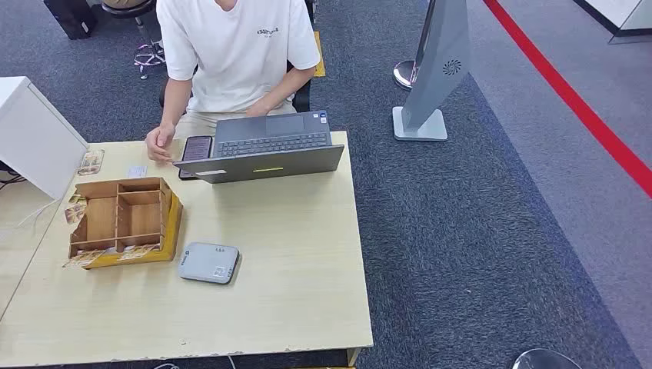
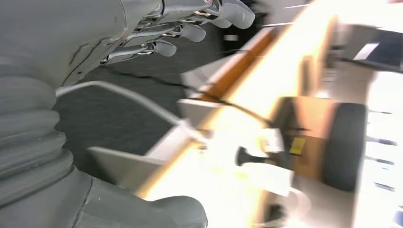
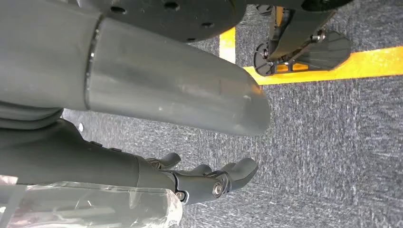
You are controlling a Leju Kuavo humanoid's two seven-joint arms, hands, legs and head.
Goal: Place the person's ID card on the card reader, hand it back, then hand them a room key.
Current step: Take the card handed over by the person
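Wooden desk [image 1: 292, 254] on grey carpet; card reader [image 1: 208, 263] bare, card [image 1: 138, 171] by person's hand [image 1: 159, 144]; left hand [image 2: 157, 33] and right hand [image 3: 199, 180] released, hanging low; reach for card slowly, clear of laptop [image 1: 265, 152]

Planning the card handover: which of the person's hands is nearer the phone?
Right. Their right hand rests beside the phone; their left hand is behind the laptop.

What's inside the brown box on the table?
The box has wooden dividers making several compartments, and the ones facing up look empty. Patterned cards poke out along its left and lower edges. Anything lying under it is hidden.
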